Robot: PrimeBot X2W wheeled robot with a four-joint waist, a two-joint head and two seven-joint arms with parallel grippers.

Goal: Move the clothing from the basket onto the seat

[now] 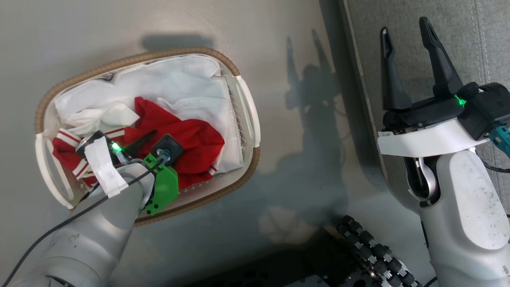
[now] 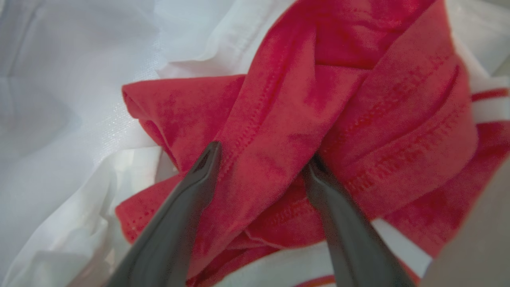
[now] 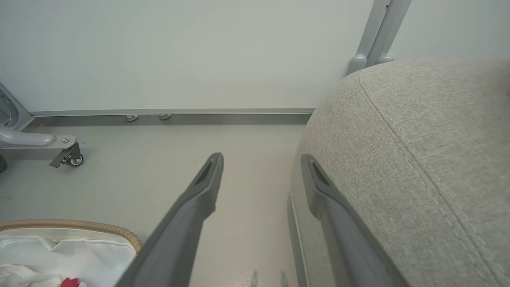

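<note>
The clothing (image 1: 191, 143), a heap of bright red jersey fabric with white stripe trim, lies in the basket (image 1: 131, 60) on the floor (image 1: 79, 32). It is bunched on the white liner (image 1: 187, 83) toward the end nearer the robot. The left jaws are down inside the basket and spread wide. Their two dark fingers (image 2: 179, 215) straddle a twisted fold of the clothing (image 2: 303, 99), tips pressed into the cloth but not closed on it. The right jaws stand equally wide and empty, poised over the edge of the seat (image 1: 486, 40), which sits near the basket with a strip of floor between them. No red fabric appears on the part of the seat (image 3: 418, 159) that shows. On that evidence the job has barely begun. No garment has been lifted and the next pinch is not yet made, so the carry across and the drop onto the seat all remain. How many garments the heap holds cannot be told.
</note>
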